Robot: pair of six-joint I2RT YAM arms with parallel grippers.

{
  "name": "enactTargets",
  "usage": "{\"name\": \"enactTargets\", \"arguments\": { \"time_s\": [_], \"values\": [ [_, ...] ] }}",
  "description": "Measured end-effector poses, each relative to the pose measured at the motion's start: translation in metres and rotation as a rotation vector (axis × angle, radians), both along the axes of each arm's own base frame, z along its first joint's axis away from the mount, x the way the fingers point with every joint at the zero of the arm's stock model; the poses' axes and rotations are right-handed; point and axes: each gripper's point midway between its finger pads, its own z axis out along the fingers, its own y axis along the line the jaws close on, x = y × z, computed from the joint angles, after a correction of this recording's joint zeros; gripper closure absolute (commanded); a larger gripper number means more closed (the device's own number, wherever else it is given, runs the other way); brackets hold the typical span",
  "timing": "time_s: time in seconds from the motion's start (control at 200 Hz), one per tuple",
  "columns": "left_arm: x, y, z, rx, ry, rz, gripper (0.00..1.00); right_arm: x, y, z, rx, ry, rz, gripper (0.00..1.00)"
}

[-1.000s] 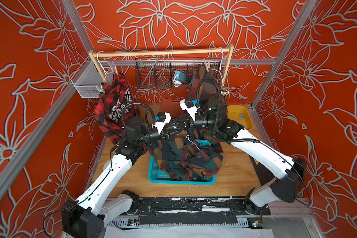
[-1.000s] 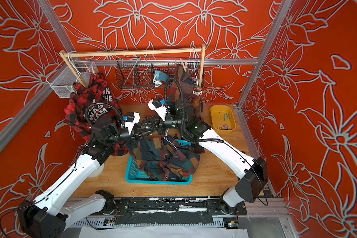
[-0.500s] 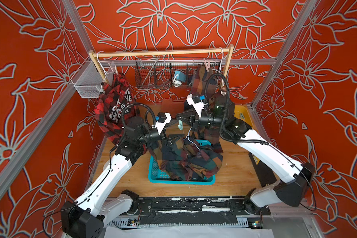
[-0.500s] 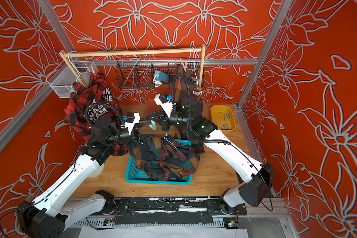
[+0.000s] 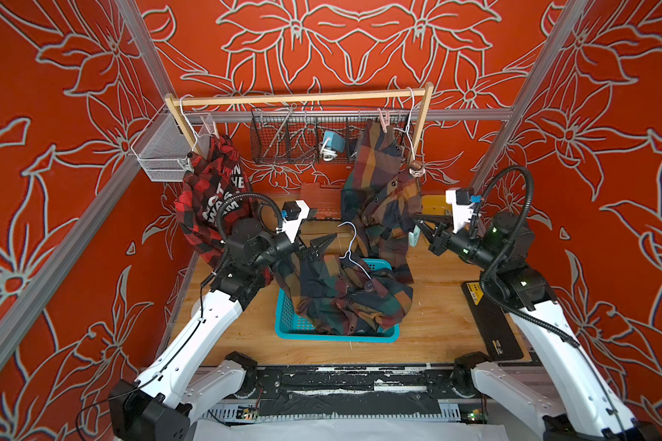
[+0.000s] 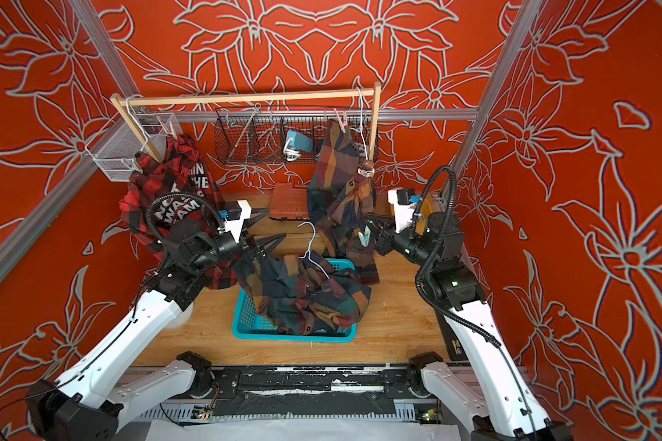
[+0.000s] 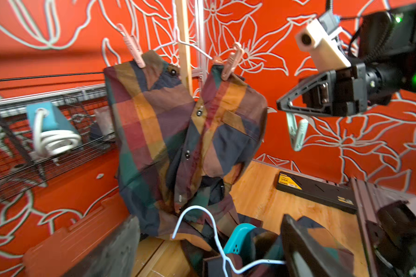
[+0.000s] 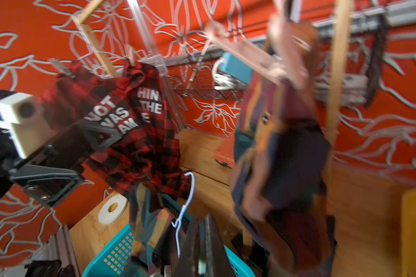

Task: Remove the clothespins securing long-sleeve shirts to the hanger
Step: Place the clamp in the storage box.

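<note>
Left end effector went wide, released mint pin to the right one; right end effector backed off pinching mint pin. Pink pins remained.

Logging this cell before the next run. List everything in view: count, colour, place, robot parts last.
rail: one, pale wood, across the back.
red check shirt: one, red-black, white lettering, on the rail.
hanging dark check shirt: one, green-navy-orange, on the rail.
heaped dark check shirt: one, same colours, in the basket.
pink clothespins: two, on the hanging shirt's shoulders.
pale clothespin: at least one, atop the red shirt.
mint clothespin: one, in the right claw.
wire hanger: one, white, on the heaped shirt.
basket: one, teal, mid-table.
wire crate: one, black, back wall.
yellow tray: one, behind the right claw.
left claw: one, black, open, empty.
right claw: one, black, gripping the mint clothespin.
</note>
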Motion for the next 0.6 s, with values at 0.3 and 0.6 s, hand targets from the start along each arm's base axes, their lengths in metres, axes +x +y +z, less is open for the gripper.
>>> {"name": "enactTargets", "arguments": {
  "time_s": [0.3, 0.6],
  "values": [
    [0.028, 0.021, -0.003, -0.046, 0.007, 0.184, 0.12, 0.069, -0.073, -0.081, 0.007, 0.253, -0.303, 1.00],
    [0.036, 0.024, -0.014, -0.042, 0.027, 0.218, 0.12, 0.162, -0.143, -0.145, -0.050, 0.365, -0.572, 1.00]
  ]
}}
